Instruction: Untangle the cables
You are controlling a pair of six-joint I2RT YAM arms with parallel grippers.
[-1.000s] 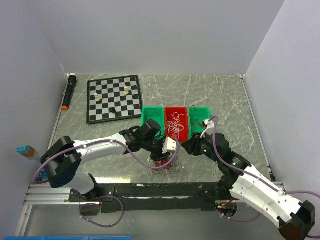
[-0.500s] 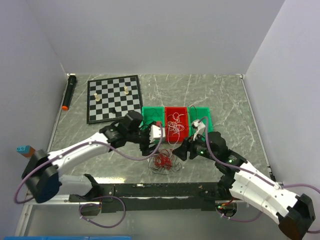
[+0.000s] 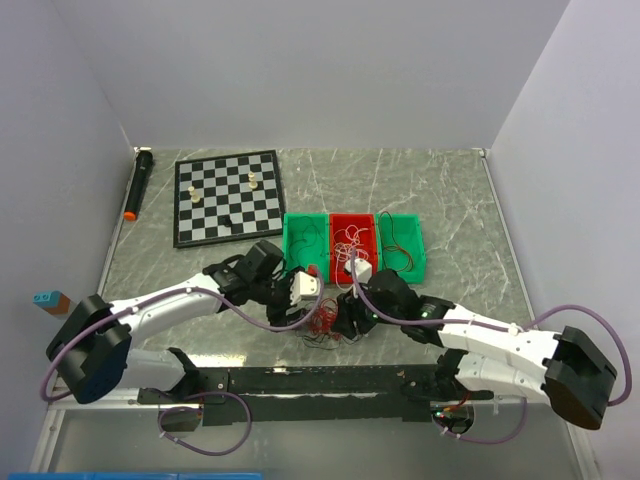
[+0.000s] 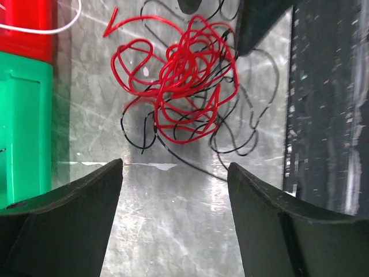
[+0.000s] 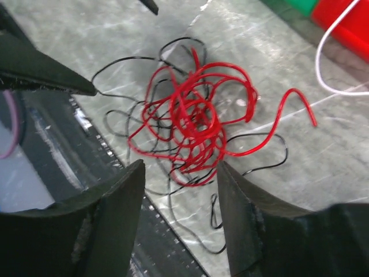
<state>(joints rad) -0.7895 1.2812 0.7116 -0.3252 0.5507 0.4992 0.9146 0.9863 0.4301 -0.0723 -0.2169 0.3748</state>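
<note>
The cables (image 3: 326, 322) are a loose tangle of thin red and black wires lying on the marble table near its front edge. In the left wrist view the cables (image 4: 184, 86) lie ahead of my left gripper (image 4: 174, 167), which is open over bare table. My left gripper (image 3: 303, 305) sits just left of the tangle, and my right gripper (image 3: 347, 315) just right of it. In the right wrist view my right gripper (image 5: 181, 167) is open, with the cables (image 5: 193, 124) just beyond its tips and only stray black strands on the table between them.
Behind the tangle stand a green bin (image 3: 305, 238), a red bin (image 3: 366, 262) holding more thin wires, and another green bin (image 3: 400, 240). A chessboard (image 3: 228, 195) with pieces and a black marker (image 3: 137, 183) lie at the back left. A black rail (image 3: 320, 380) runs along the near edge.
Both grippers have opened wider. The left gripper drew back off the tangle to its left. The right arm swung left and lower, up to the tangle's right side.
</note>
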